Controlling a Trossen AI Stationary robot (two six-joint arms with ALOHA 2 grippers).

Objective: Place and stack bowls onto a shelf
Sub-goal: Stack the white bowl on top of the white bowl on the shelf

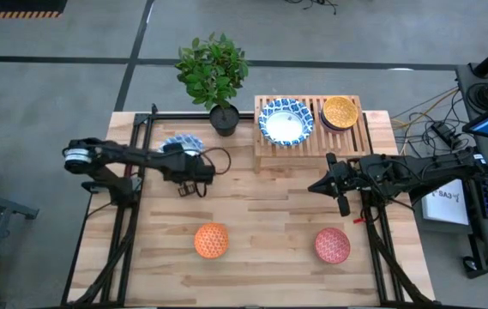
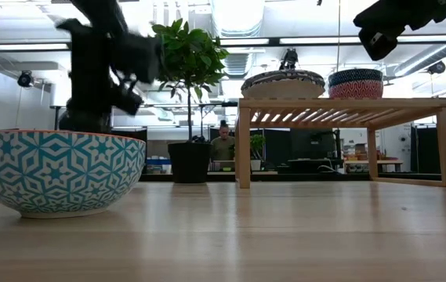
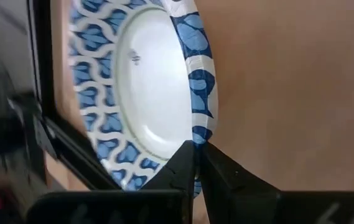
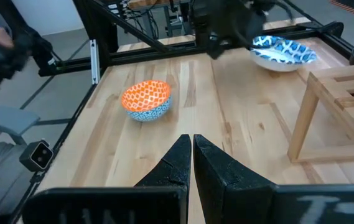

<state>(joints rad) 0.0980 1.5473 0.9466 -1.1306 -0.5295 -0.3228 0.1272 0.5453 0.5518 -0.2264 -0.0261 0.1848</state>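
A wide blue-and-white bowl (image 1: 182,144) (image 3: 145,81) (image 4: 284,51) is at the table's far left, with my left gripper (image 1: 189,160) (image 3: 195,163) shut on its rim. My right gripper (image 1: 340,196) (image 4: 191,155) is shut and empty, hovering in front of the shelf (image 1: 359,137) (image 2: 340,110). On the shelf's slats stand a wide blue-and-white bowl (image 1: 285,122) (image 2: 283,83) and a yellow bowl (image 1: 340,112) nested in a dark patterned one (image 2: 356,83). An orange bowl (image 1: 211,240) (image 4: 146,99) (image 2: 58,171) and a pink-red bowl (image 1: 332,245) stand on the near table. My left gripper pinches the wide bowl's patterned rim (image 3: 196,134) between its two fingers, one on the white inside and one on the outside. The fingers come down at a slant from above. I cannot tell whether the bowl's base rests on the table.
A potted plant (image 1: 218,77) in a black pot (image 2: 189,161) stands left of the shelf at the far edge. A black frame rail (image 3: 46,93) runs close behind the held bowl. Bare planks lie between the two near bowls and the shelf.
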